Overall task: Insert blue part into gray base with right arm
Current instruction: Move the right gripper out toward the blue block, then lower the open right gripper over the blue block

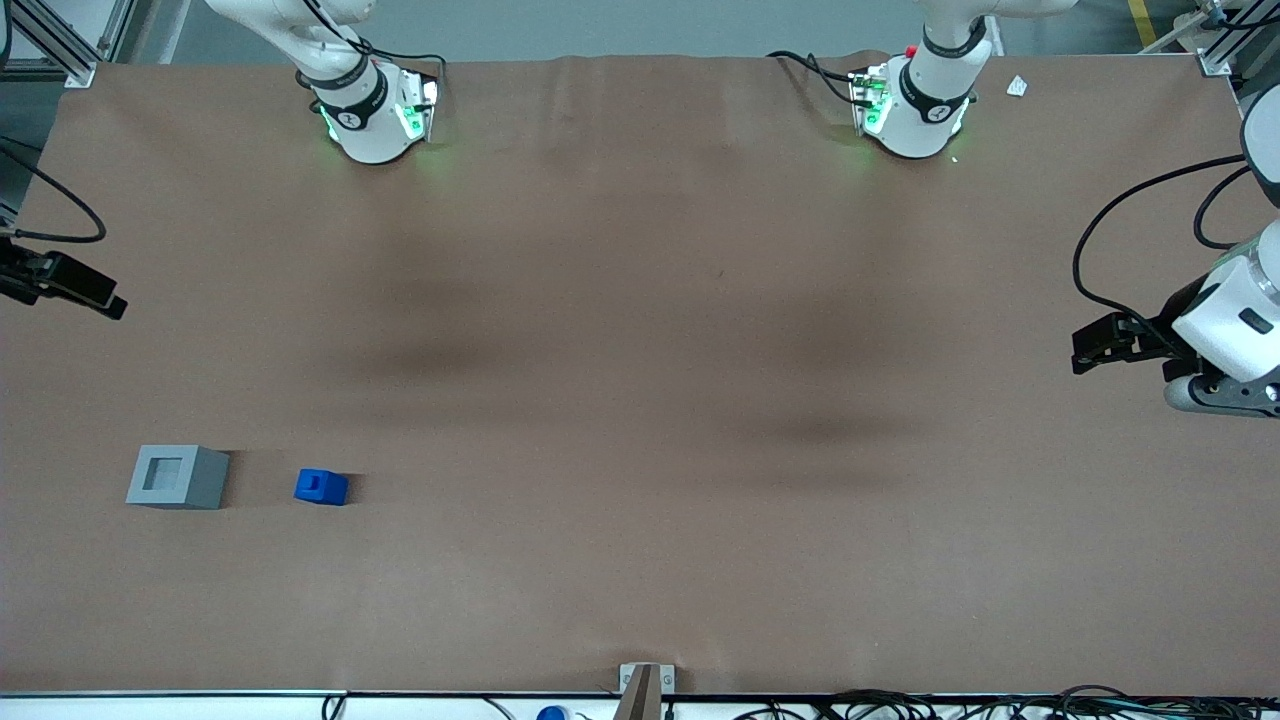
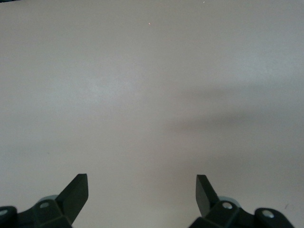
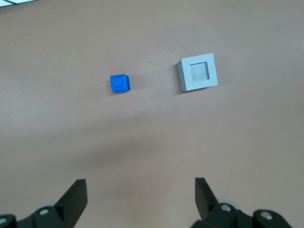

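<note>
The right arm's tool (image 3: 140, 197) hangs high over the surface (image 1: 640, 400) with fingers spread wide and nothing between them. The blue part (image 1: 321, 487) sits on the surface near the gray base (image 1: 177, 477), apart from it, both nearer the front camera than the tool. The base's square recess holds nothing. The tool likely must descend toward the blue part first.

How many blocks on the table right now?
2. The blue part sits apart beside the gray base, both toward the working arm's end. The gripper hovers open, farther from the front camera. None seem hidden.
</note>
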Motion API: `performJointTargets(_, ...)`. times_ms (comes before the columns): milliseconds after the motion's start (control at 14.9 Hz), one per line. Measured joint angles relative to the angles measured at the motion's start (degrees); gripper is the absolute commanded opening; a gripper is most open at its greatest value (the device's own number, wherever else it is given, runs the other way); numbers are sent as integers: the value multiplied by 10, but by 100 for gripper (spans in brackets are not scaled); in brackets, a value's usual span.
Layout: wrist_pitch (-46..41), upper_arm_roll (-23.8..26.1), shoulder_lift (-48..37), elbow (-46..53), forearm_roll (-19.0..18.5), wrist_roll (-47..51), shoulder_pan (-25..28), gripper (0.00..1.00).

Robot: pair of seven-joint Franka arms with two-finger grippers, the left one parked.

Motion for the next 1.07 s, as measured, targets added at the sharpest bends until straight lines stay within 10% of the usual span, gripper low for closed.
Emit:
performJointTargets(603,24,0,25,-4,1,0,-3,100)
performJointTargets(1072,200,1,209,-17,20,0,-4,100)
